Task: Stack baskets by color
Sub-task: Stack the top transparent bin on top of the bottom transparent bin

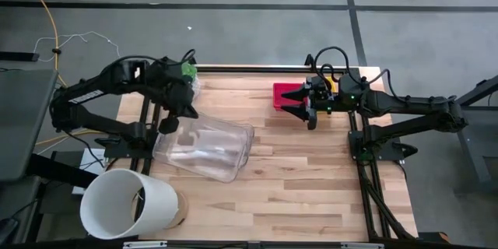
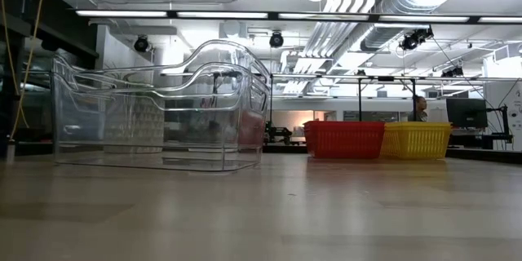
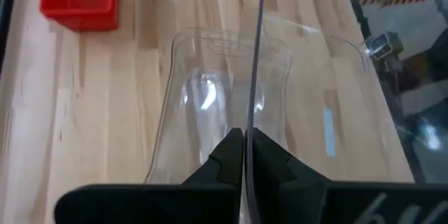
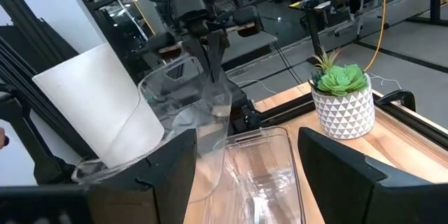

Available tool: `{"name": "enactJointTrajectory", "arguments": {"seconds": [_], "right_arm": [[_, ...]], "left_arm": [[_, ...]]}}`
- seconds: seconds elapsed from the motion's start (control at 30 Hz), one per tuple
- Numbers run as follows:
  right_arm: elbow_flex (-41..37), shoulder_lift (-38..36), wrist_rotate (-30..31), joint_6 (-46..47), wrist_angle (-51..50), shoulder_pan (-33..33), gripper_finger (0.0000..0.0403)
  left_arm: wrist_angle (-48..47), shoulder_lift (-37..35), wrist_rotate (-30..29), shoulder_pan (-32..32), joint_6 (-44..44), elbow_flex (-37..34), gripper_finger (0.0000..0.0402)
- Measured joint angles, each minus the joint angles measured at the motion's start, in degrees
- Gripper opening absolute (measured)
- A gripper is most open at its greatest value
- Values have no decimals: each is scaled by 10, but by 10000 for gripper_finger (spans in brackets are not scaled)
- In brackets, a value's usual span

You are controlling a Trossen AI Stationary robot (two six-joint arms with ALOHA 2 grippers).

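Note:
A red basket stands on its base at the table's far right; the low view shows this red basket side by side with a yellow basket. From above, the yellow basket is mostly hidden under my right arm. My right gripper hovers open and level high above the red basket, touching nothing. My left gripper is shut on a clear plastic bin at the table's left. A second clear bin lies close by it. My left gripper pinches the clear bin's thin upper wall edge between its two fingers, which slant down from the table's left side. The wall runs straight away from the fingertips. The bin is clear of the table.
A big white cylinder lies at the near left corner. A potted green plant stands at the far left corner, behind my left arm. Bare wood stretches across the table's middle and near right.

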Motion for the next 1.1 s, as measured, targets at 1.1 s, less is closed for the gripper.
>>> {"name": "enactJointTrajectory", "arguments": {"seconds": [1.1], "right_arm": [[0, 0, 18, 17, 0, 0, 236]], "left_arm": [[172, -85, 18, 50, 72, -209, 0]]}}
